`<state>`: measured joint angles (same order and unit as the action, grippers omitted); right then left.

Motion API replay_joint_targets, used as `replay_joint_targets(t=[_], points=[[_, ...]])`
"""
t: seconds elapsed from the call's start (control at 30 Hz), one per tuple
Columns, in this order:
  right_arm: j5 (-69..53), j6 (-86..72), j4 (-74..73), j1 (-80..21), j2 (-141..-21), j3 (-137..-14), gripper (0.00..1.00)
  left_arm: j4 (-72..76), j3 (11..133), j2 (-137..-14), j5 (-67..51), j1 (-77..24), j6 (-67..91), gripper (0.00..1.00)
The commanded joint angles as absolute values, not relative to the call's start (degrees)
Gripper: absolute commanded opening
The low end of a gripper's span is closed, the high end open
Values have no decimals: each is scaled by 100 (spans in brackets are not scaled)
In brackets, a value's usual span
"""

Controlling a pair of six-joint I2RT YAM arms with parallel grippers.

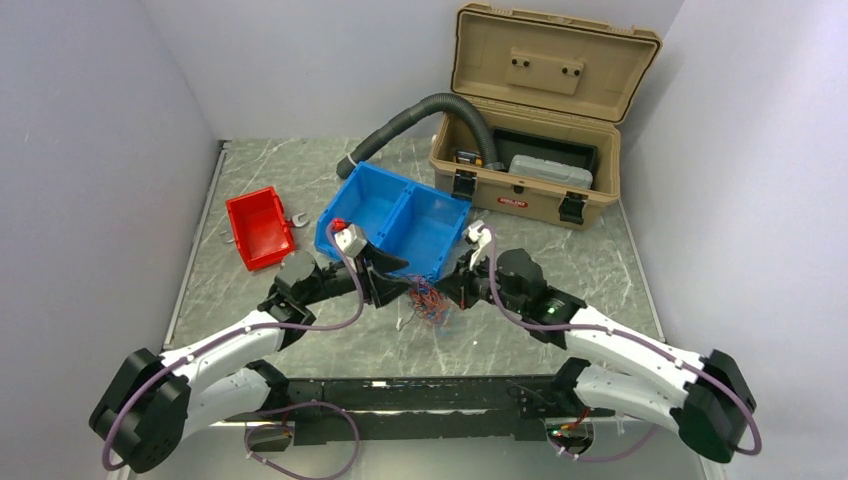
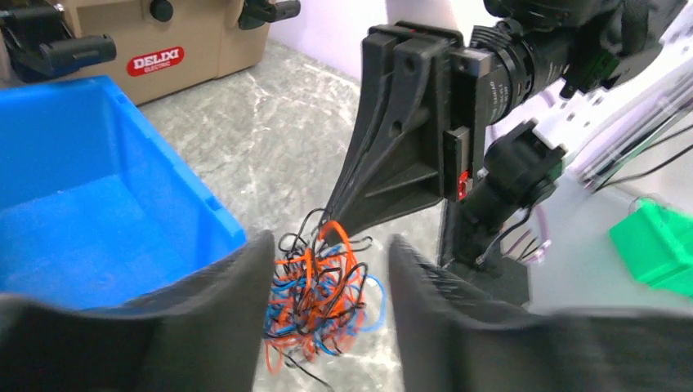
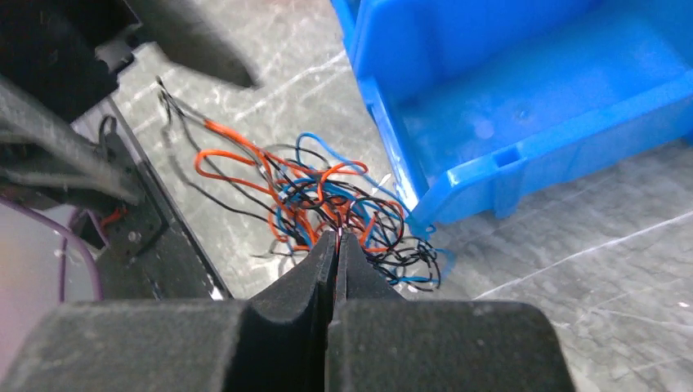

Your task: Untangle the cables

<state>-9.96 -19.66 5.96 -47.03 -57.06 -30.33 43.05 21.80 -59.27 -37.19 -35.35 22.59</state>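
Right gripper clamped strands atop the cables; left gripper, jaws apart, straddled the same tangle from the opposite side, beside a corner of the blue bin.

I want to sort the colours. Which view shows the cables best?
Right wrist: the cables are spread, close and sharp against the table. Left wrist: cables bunched, partly hidden. Top: cables only a tiny clump.
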Motion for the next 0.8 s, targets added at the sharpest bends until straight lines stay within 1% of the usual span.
replay_joint_targets(t=[0.0, 0.07, 0.2, 0.33, 0.63, 0.77], points=[[-533, -2153, 383, -4715, -5048, -3453, 0, 4308, 2200, -5704, -3437, -3550, 2165, 75], [-492, -2221, 174, -4716, -4996, -3633, 0, 4273, 2199, -5692, -3422, -3557, 2171, 99], [-310, -2494, -279, -4712, -5126, -4035, 0, 4284, 2271, -5846, -3529, -3557, 2218, 99], [-14, -2808, -409, -4714, -5142, -4262, 0, 4337, 2289, -5966, -3480, -3551, 2275, 99], [1284, -3243, -340, -4715, -4489, -4149, 0, 3756, 2313, -5841, -2637, -3540, 2284, 99], [1352, -3093, -245, -4712, -4303, -4213, 0, 3819, 2357, -5938, -2753, -3532, 2383, 99]])
